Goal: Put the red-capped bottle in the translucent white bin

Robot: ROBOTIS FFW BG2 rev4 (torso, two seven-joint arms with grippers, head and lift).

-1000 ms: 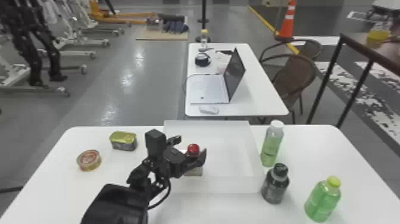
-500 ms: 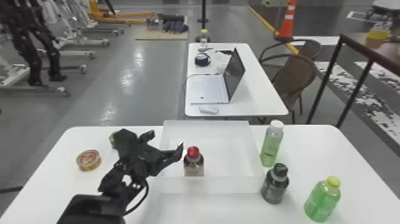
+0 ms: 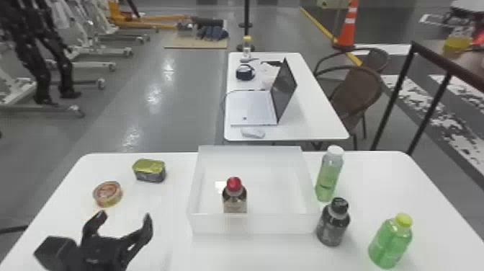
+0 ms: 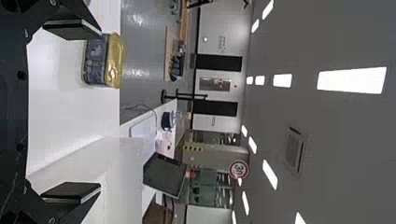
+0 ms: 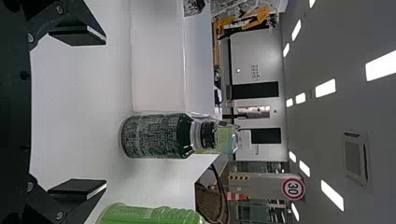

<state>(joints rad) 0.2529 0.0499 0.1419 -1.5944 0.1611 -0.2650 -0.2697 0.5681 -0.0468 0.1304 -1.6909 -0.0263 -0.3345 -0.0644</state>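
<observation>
One bottle in the bin, so it's all about a tidy exit

So the red-capped bottle is standing upright inside the translucent white bin, over toward the left side and close to the near wall. That frosted wall is hiding its base, but nothing is propping it up and it's looking steady. I'm calling the placing part done, and the step in hand is looking like clearing the arm away.

The left gripper is hanging outside the bin on the left, fingers spread wide, holding nothing. The right gripper is also gaping and empty, facing the dark bottle.

If I'm driving, I'm keeping those left fingers spread and not closing them on the way out, since nothing is needing a grip. I'm watching the round tin and the rectangular tin too, because a low sideways sweep could be clipping either one. Slow and a bit high is what I'm going for, heading back toward the robot and away from the bin wall. Bumping that wall is risking a shove to the bin and a tipped bottle. I'm leaving the right arm alone, as it's having no job here.
</observation>
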